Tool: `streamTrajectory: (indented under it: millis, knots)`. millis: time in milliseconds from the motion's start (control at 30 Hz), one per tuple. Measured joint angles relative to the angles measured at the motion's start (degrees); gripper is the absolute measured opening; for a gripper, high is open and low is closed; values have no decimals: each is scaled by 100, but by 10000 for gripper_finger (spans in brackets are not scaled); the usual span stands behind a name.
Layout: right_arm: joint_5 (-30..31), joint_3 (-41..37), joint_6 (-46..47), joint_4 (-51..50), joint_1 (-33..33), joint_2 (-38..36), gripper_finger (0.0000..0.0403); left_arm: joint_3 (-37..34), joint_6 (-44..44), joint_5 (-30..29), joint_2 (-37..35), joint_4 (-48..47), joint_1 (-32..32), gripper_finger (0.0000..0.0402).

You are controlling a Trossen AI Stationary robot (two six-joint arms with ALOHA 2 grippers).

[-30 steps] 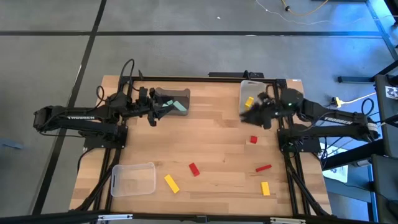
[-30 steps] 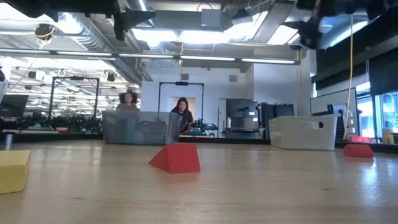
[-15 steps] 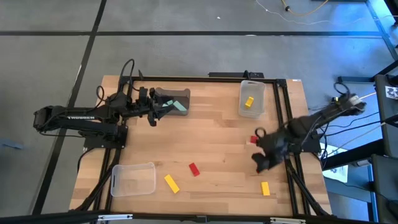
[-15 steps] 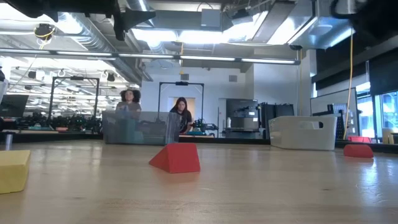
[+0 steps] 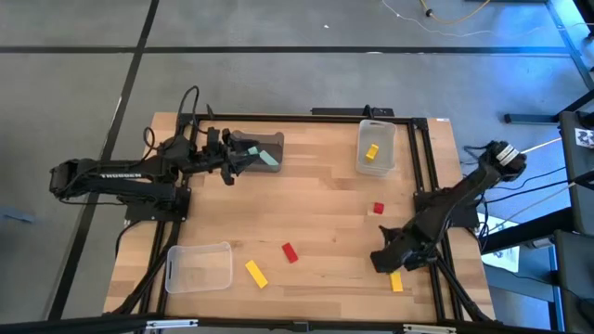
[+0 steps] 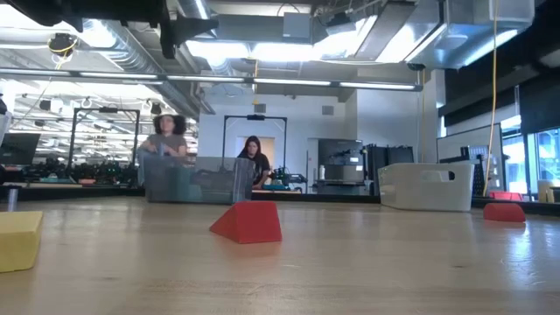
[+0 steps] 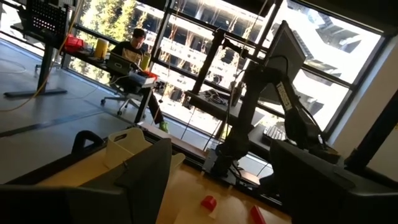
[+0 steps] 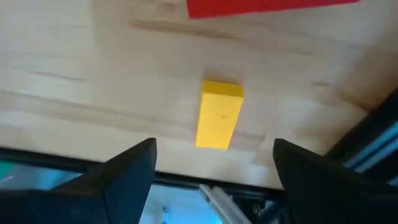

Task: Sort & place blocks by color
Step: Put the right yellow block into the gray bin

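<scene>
Right gripper (image 5: 388, 263) jaws apart, empty, above yellow block (image 8: 218, 114) near table's (image 5: 316, 186) five o'clock corner, flat rectangle seen whole only from right wrist, left gripper (image 5: 243, 160) jaws apart at eleven o'clock over dark bin (image 5: 263, 141)

Table (image 5: 316, 199): pale planked wood, smooth, a faint sheen seen in the low view.
Yellow rectangular block (image 8: 218, 114): matt, smooth faces.
Clear plastic bin (image 5: 199, 267): glossy, see-through.
Right gripper (image 8: 211, 163) fingers: dark, matt.

Three yellow blocks (image 5: 372, 153); three red blocks (image 5: 290, 251); three bins (image 5: 199, 266)
</scene>
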Motion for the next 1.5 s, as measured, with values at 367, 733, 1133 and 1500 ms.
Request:
streamTrajectory:
  millis: [367,733,1133,1500]
  knots:
    - [-152,-627,594,1764,303,822,321,0,0,0,0,0,73,265]
    - [-287,-612,443,1796,335,1131,250,0,-4,0,0,2,73,265]
    - [-55,-631,-659,1824,283,888,127,0,-45,-2,0,1,73,265]
    - [-934,-631,-3626,2151,-576,-682,127,0,-50,-4,0,0,73,265]
